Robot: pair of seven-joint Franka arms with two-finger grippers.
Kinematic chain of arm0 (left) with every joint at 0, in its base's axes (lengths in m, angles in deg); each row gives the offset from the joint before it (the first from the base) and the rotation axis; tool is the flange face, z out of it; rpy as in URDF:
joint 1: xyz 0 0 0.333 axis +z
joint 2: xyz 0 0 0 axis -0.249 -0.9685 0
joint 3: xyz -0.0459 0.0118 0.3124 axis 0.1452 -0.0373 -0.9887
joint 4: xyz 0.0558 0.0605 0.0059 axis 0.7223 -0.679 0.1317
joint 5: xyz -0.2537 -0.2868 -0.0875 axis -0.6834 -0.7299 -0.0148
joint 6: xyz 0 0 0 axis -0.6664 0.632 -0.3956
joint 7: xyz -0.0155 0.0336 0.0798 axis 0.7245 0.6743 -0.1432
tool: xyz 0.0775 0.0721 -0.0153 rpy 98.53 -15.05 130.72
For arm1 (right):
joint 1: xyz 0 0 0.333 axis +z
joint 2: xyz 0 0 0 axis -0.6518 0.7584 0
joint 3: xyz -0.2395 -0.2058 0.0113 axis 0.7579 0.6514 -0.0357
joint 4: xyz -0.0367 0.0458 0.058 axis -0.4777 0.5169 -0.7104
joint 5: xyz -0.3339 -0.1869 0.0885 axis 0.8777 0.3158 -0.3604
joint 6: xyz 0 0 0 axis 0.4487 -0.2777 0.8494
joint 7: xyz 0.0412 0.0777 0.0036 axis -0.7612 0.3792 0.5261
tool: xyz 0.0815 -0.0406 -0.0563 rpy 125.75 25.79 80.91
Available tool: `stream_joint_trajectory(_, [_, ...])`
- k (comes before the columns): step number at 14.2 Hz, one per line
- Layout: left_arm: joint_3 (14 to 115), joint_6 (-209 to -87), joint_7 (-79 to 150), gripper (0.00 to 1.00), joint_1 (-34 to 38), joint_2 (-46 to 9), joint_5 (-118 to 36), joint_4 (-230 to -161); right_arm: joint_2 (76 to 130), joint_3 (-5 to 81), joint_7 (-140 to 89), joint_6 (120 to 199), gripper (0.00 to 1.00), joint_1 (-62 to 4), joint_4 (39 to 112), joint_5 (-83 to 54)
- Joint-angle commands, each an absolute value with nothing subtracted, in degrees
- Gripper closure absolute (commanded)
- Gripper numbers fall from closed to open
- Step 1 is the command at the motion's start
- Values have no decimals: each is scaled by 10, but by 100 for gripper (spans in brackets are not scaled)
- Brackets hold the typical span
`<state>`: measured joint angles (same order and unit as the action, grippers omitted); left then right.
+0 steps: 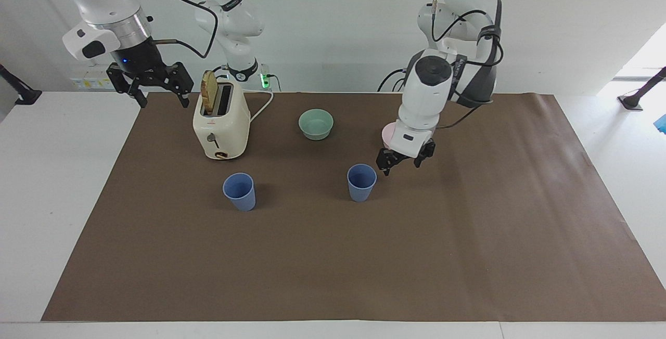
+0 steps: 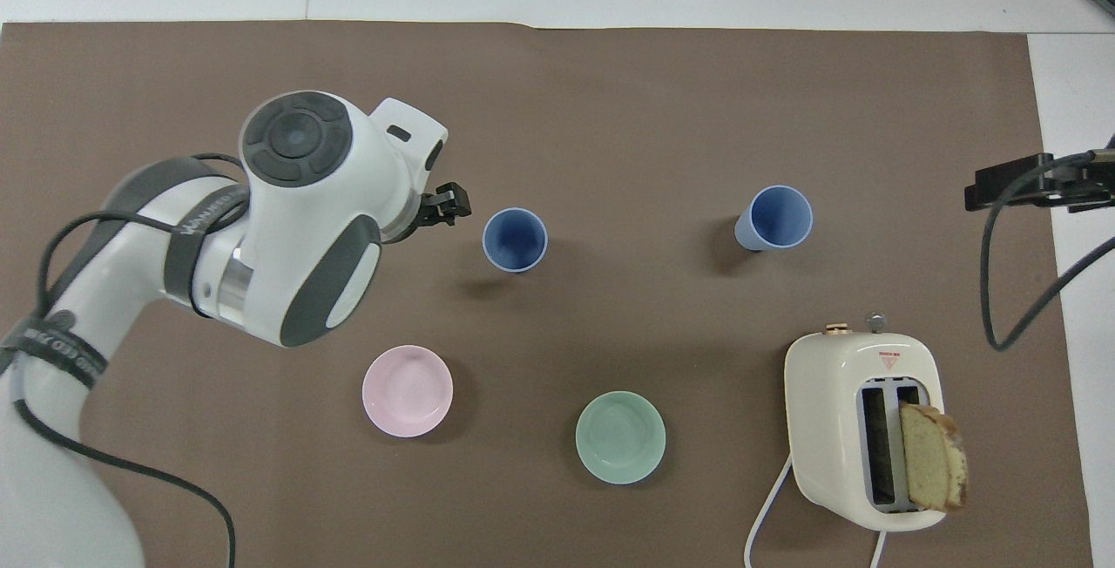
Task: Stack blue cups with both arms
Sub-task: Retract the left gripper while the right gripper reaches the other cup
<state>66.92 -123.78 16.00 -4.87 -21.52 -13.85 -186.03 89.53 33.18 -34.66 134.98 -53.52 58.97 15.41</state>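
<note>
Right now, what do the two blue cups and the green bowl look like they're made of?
The two small periwinkle-blue tapered cups look like matte plastic: thin rims, even colour, no glare. The mint-green round bowl has a thicker rim and soft sheen, perhaps glazed ceramic or melamine.

Cup one [image 1: 361, 182]: periwinkle-blue tumbler, upright, mouth open, mid-desk.
Cup two [image 1: 240, 191]: identical, upright, well apart, toward the right arm's end, about level with the first.

One camera looks from high across the table [image 1: 31, 183] toward the robots; the other looks steeply down from above them. Both share the brown mat [image 1: 322, 256].
</note>
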Motion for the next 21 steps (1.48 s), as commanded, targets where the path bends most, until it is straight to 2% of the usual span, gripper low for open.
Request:
stream_joint_trajectory(1, [673, -1183, 242, 0, -3, -167, -133, -1872, 882, 329, -353, 1424, 0, -532, 663, 146])
stream_joint_trajectory(4, [674, -1156, 342, 0, 50, -134, -134, -1873, 923, 330, -354, 1453, 0, -516, 678, 146])
stream_joint_trajectory(6, [674, -1135, 393, 0, 76, -119, -135, -1872, 951, 329, -360, 1499, 0, -503, 698, 146])
stream_joint_trajectory(13, [668, -1084, 493, 0, 122, -70, -150, -1868, 1036, 330, -361, 1619, 0, -489, 728, 156])
stream_joint_trajectory(17, [663, -1048, 512, 0, 138, -43, -157, -1863, 1034, 330, -361, 1645, 0, -481, 777, 156])
stream_joint_trajectory(21, [658, -960, 510, 0, 136, -42, -190, -1769, 1036, 331, -358, 1646, 0, -481, 800, 158])
